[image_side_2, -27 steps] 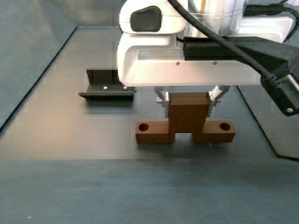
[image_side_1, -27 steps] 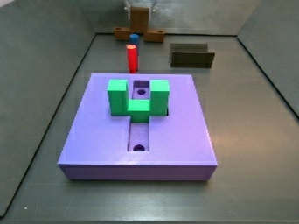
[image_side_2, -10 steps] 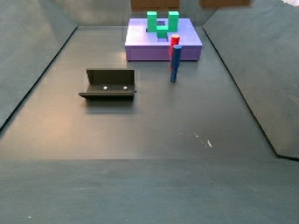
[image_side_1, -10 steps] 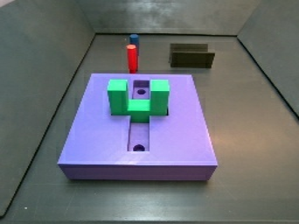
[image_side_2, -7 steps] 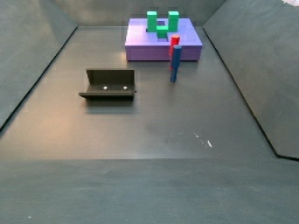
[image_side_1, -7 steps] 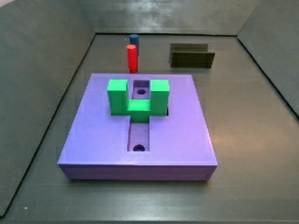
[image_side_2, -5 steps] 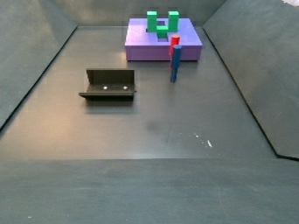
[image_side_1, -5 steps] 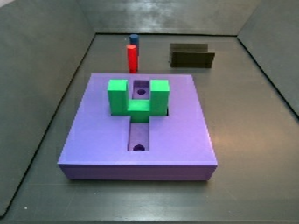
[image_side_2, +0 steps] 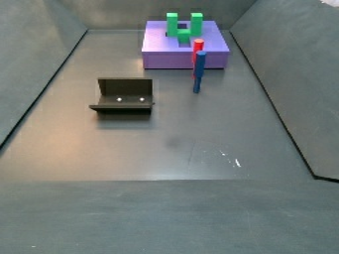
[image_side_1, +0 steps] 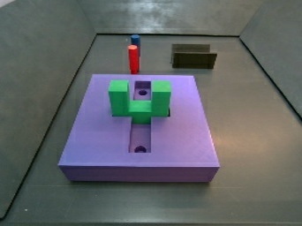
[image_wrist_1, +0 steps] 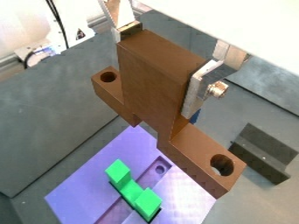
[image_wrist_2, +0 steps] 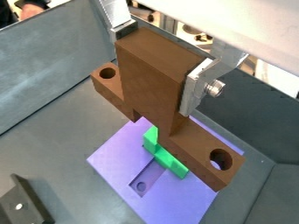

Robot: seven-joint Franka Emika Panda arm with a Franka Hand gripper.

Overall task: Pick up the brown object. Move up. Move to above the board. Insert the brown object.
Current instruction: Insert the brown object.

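Brown object (image_wrist_1: 163,96): orange-brown, seen only in both wrist views — a long bar with a round hole near each visible end and a raised block at its middle; it is held in the air above the board.
Gripper (image_wrist_1: 163,66): seen only in the wrist views; its silver fingers (image_wrist_1: 211,86) are clamped on the two sides of the raised block, and the bar is carried level.
Board (image_side_1: 140,124): a purple slab lying flat on the grey floor, shown whole in both side views, while only part of it is seen below the bar in the wrist views.
Green block (image_side_1: 138,97): U-shaped, set on the board astride the groove.
Red cylinder (image_side_1: 133,58): upright beyond the board — shown clearly only in the side views.
Dark box (image_side_2: 125,96): on the floor, well apart from the board.
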